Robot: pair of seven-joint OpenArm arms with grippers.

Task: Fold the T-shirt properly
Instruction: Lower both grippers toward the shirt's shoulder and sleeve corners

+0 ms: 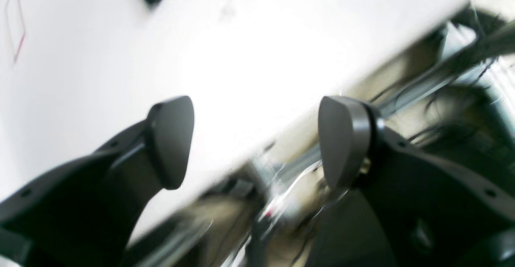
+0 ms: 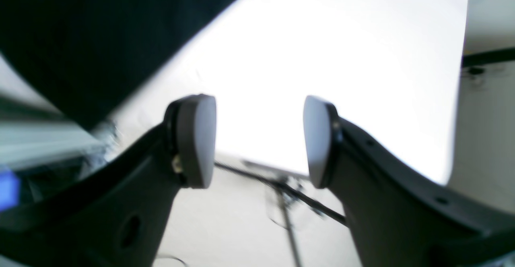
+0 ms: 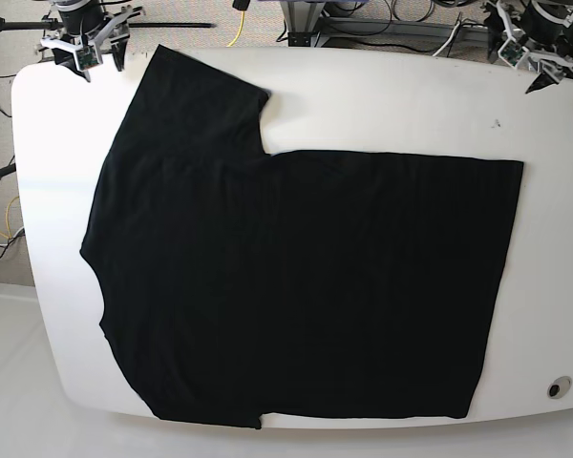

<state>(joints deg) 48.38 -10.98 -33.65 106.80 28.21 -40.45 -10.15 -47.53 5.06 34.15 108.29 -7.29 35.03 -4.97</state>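
From my station, the nearest thing in the base view is the front edge of the white desk (image 3: 38, 315), and the T-shirt (image 3: 306, 286) covers most of it. The T-shirt lies flat and spread out, its long axis running across the desk from side to side: the hem sits toward the view's right, the collar end and sleeves toward the view's left. 1 sleeve reaches up to the far left corner; the other lies at the near edge.

Farther back, both arms sit at the far corners, well apart from each other and neither touching cloth. The right hand (image 3: 84, 46) hovers at the far left corner, just beside the tip of the upper sleeve; its wrist view shows the 2 fingers (image 2: 195, 140) spread with nothing between them and black cloth close by. The left hand (image 3: 540, 52) hangs at the far right corner, its fingers (image 1: 171, 140) spread wider and empty, over bare desk near the edge.

I judge the right hand much nearer to the cloth, so the upper sleeve looks like my first pickup.
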